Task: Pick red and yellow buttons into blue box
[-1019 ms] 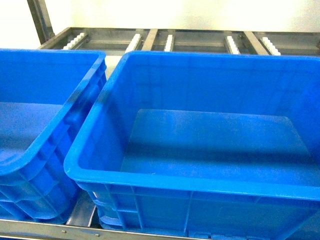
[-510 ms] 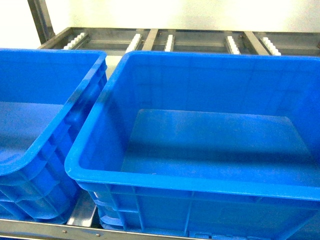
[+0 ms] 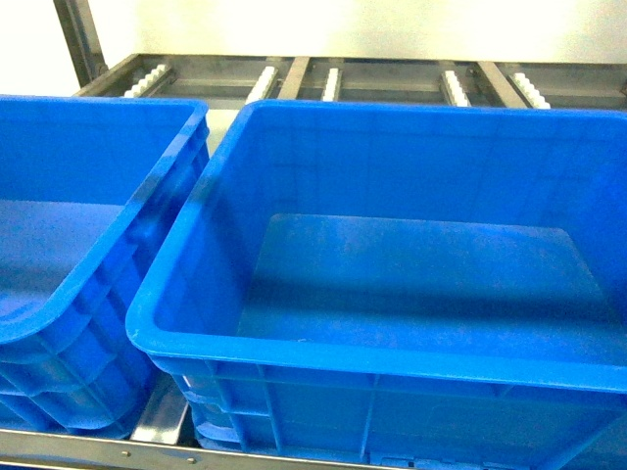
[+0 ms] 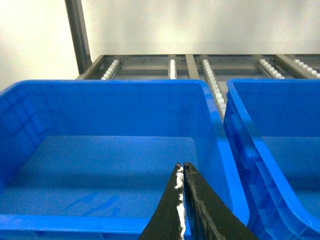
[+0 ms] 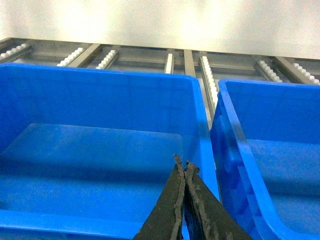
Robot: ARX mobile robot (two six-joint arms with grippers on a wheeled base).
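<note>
Across the head view, two blue boxes stand side by side on a metal roller rack (image 3: 294, 73): the middle blue box (image 3: 294, 343) fills most of the frame, its floor bare, and the left blue box (image 3: 59, 294) sits just beside it, rims near but apart. White rollers (image 3: 265, 83) run between the rack's rails behind both boxes, and a grey upright post (image 3: 78, 39) rises at the rear left against a pale wall. Neither arm appears in this view, and no red or yellow button can be seen in any view, so their location cannot be told. From the left wrist camera, the left gripper (image 4: 182, 167) points over the near rim of one blue box, its black fingers pressed together with nothing between them; a second box adjoins on the right. From the right wrist camera, the right gripper (image 5: 184, 162) is likewise closed and empty, hanging over the near edge of a blue box, with another box (image 5: 270, 150) immediately to its right.
</note>
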